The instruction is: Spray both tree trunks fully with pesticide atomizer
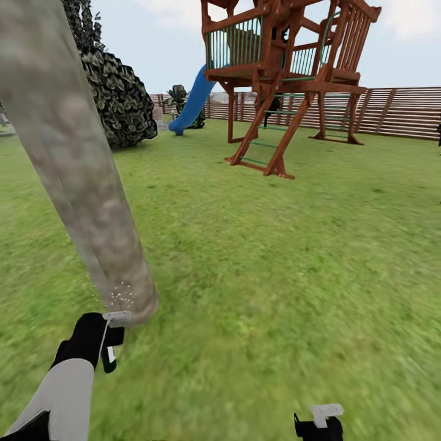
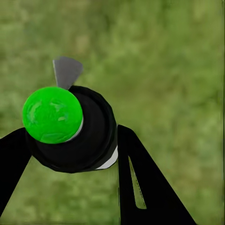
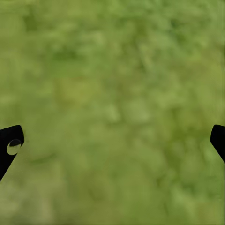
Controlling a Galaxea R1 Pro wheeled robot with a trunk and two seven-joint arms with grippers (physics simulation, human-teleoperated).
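Left jaws [image 1: 110, 334] clamped on atomizer [image 2: 75, 129], lower left, nozzle at trunk [image 1: 73, 171] base with white specks [image 1: 122, 297]. Right jaws [image 1: 318, 422] apart over grass [image 1: 275, 275]. Playhouse [image 1: 288, 79], fence [image 1: 398, 110] upper right.

Even, shadowless daylight; the grass [image 1: 275, 257] is smeared and blurry, worst in both wrist views.

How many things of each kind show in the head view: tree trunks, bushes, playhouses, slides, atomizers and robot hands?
Tree trunk: 1
Dark leafy bush: 2
Wooden playhouse: 1
Blue slide: 1
Pesticide atomizer, held in the left hand: 1
Robot hands, left plus right hand: 2
Total: 8
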